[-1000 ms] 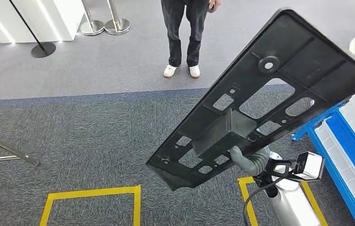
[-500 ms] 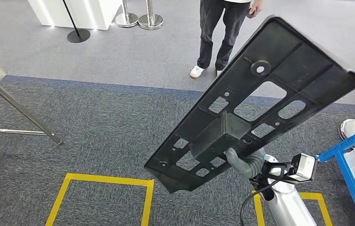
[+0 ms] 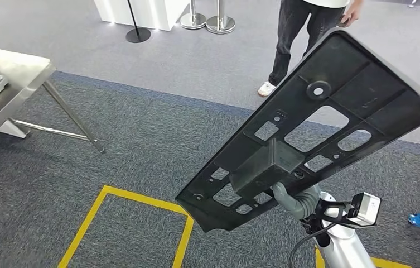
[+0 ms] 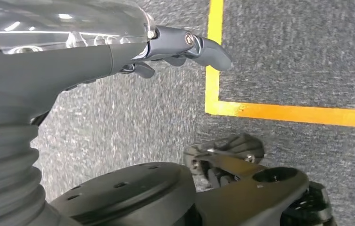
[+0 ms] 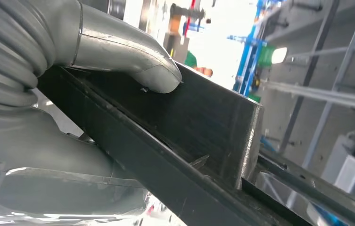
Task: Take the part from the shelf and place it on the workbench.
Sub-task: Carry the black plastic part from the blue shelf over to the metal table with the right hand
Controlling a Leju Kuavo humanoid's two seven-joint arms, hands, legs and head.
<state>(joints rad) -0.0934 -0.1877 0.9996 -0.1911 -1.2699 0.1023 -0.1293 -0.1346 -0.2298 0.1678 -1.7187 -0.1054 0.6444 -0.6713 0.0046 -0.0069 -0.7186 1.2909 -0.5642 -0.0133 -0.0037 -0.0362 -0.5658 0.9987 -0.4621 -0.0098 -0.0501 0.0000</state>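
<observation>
Overhead, the right hand is gripping the black part from beneath, tilted toward two o'clock, its far corner cut off. At nine o'clock a steel table is entering; a person is standing at one. Down by the left wrist, the left hand is hanging over carpet with fingers loosely curled, holding nothing. At the right wrist, the thumb is pressing the part's box wall.
</observation>
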